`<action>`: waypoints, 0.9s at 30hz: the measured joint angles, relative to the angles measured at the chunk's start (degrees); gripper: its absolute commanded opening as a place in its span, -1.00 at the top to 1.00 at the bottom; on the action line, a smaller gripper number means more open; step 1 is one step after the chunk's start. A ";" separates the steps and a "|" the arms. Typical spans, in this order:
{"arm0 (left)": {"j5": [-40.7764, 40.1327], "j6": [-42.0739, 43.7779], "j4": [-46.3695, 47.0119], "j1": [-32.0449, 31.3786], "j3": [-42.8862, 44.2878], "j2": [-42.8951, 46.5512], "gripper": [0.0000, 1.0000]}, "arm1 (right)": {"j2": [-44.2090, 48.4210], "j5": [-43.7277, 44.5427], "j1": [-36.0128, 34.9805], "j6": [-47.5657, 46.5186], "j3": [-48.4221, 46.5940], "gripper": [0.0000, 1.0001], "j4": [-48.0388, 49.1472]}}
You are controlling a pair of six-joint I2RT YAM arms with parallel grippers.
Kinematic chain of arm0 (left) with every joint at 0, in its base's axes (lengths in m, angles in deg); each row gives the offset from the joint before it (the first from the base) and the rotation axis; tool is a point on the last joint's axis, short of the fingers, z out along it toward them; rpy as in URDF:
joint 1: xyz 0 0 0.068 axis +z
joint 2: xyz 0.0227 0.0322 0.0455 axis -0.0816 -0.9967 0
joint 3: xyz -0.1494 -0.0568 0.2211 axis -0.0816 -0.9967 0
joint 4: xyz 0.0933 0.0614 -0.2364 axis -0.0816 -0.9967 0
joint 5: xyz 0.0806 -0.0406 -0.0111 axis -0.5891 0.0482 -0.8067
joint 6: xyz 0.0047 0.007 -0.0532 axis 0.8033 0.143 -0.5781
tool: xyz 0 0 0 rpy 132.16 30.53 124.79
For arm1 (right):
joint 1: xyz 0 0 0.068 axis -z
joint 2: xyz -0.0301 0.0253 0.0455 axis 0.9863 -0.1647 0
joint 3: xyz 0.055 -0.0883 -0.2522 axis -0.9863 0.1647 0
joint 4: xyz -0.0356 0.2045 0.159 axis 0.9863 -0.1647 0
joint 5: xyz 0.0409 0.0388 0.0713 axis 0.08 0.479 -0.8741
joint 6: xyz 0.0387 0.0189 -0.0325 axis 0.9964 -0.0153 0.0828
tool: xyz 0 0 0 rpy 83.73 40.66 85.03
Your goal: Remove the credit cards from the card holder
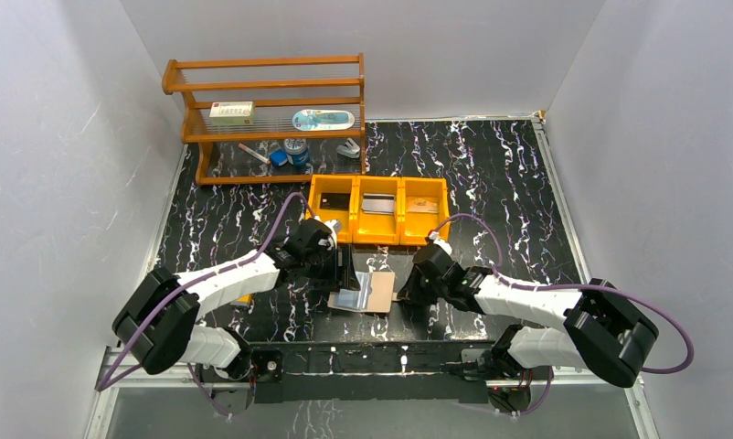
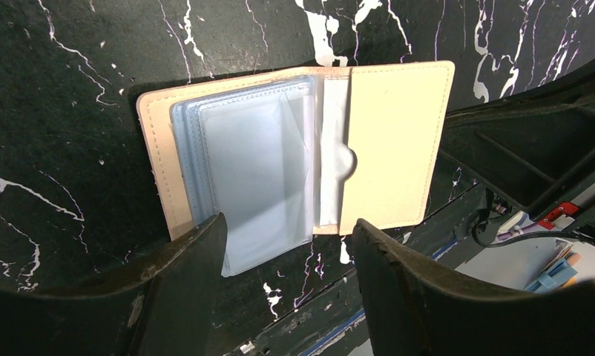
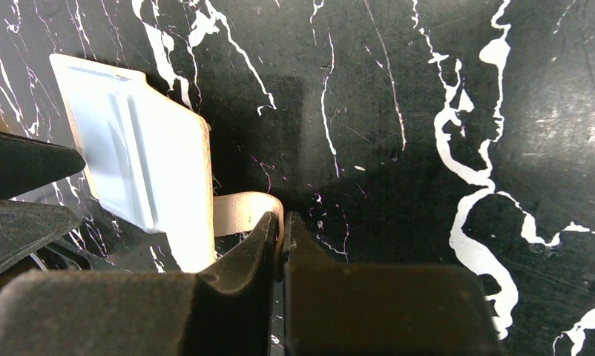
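Holder (image 2: 395, 141) lies open flat, sleeves (image 2: 257, 170) up, just ahead of left gripper (image 2: 287, 241). Its fingers stand apart, gripping nothing. Right gripper (image 3: 282, 222) is pinched tight on tab (image 3: 239, 211). Cards (image 1: 378, 203) in tray (image 1: 378, 240), beyond both.

Bright, even overhead light fills the top view; the pale walls (image 1: 61, 137) look faintly bluish and shadows on the worktop (image 1: 491, 174) are soft. In the left wrist view, the clear sleeves (image 2: 257, 170) of the card holder (image 2: 391, 148) catch pale glare, and the left tool (image 2: 287, 222) is dark and blurred. In the right wrist view, a broad shadow crosses the worktop.
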 measured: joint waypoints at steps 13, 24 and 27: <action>2.19 0.72 0.63 0.00 1.05 -3.10 -0.19 | -0.76 -0.15 0.00 -0.02 -0.11 0.89 0.02; 3.21 0.94 1.38 -0.46 1.77 -4.39 -0.17 | -1.73 -1.31 0.00 -0.85 -1.73 0.20 -0.07; 3.15 0.96 1.38 -0.48 1.77 -4.39 -0.17 | 0.96 -1.09 0.00 -1.09 -2.38 0.12 -1.55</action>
